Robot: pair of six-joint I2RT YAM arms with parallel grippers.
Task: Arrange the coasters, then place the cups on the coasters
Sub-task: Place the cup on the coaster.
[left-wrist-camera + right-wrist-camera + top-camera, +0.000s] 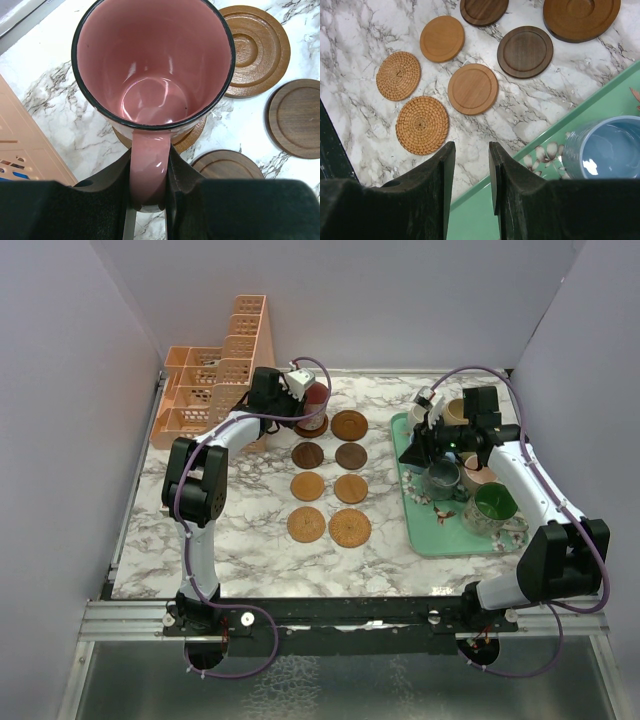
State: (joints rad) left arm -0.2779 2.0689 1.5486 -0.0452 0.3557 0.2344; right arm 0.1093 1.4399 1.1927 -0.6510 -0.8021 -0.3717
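Note:
A pink-lined cup (152, 65) stands upright over a brown coaster (192, 137), and my left gripper (149, 150) is shut on its handle. From above, this cup (316, 400) is at the far left end of two columns of coasters (350, 489). I cannot tell whether it rests on the disc. My right gripper (471, 150) hangs open and empty over the left edge of the mint-green tray (485, 210), beside a blue-lined cup (607, 150). Several more cups, among them a green-lined one (493, 503) and a grey one (443, 476), stand on the tray (440, 535).
A peach lattice organiser (215, 375) stands at the back left, close to my left arm. Two woven coasters (422, 125) and several wooden ones (473, 89) lie on the marble between the arms. Purple walls close in the sides and back.

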